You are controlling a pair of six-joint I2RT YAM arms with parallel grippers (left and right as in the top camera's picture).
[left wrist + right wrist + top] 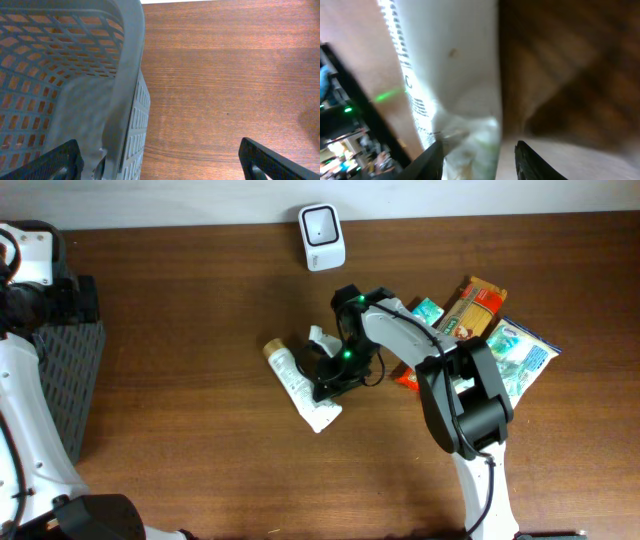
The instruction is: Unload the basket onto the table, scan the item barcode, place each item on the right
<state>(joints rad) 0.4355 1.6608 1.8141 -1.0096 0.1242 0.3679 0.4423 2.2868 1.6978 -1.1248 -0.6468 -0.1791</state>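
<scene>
**Item: squeeze tube, barcode scan, status open**

Location. The tube lies flat on the table, slanted, cap toward the far-left and crimped end toward the near edge. It is well apart from the scanner, which stands at the far edge of the table.

Grippers. The right gripper sits low at the tube's right flank. The right wrist view is blurred, but the fingers stand parted, with the crimped end beside one of them and a gap before the other; it does not look clamped. The left gripper is spread wide and holds nothing, poised over the basket rim at the table's left side.

Progress. Judged incomplete as things lie: the tube rests on the wood and is not presented to the scanner's window. Whether a scan has registered cannot be told. Left to do: lift, turn the printed code to the window, hold.

Materials.
- Tube: soft white plastic, creased near the crimp, tan screw cap, dark print along one side.
- Scanner: small white rounded housing, dark window.
- Basket: grey lattice plastic, thick smooth rim.
- Table: brown wood grain, matte.
- Other stock, right of the arm: a pasta box and a teal packet, overlapping.
</scene>
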